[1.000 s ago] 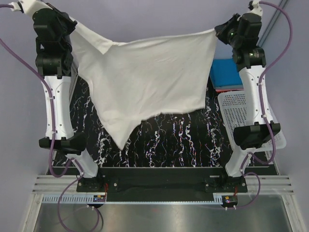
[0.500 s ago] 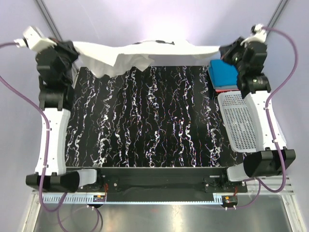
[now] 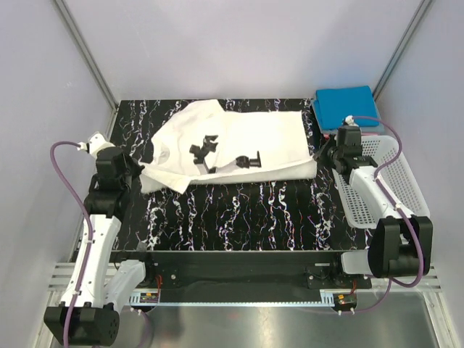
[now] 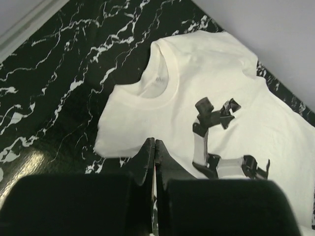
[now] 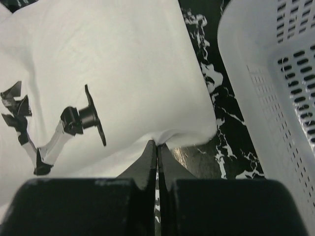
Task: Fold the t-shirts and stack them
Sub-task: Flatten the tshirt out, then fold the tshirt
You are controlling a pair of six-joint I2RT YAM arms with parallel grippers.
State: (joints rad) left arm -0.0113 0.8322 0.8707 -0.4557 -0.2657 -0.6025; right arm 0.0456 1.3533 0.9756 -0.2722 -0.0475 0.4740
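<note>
Two t-shirts: one white t-shirt (image 3: 246, 138) is being laid down mid-desk (image 3: 239, 214), its near edge still held up (black print up), and one blue t-shirt (image 3: 344, 105) sits folded at the far-right corner. The left pincer (image 4: 155, 143) and right pincer (image 5: 157, 144) are each clenched on the white t-shirt's edge.

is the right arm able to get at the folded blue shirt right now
Probably yes, once it lets go: the right gripper is shut on a corner of the white t-shirt. The blue t-shirt lies just beyond it, nothing between; the lattice basket stands off to the side.
</note>
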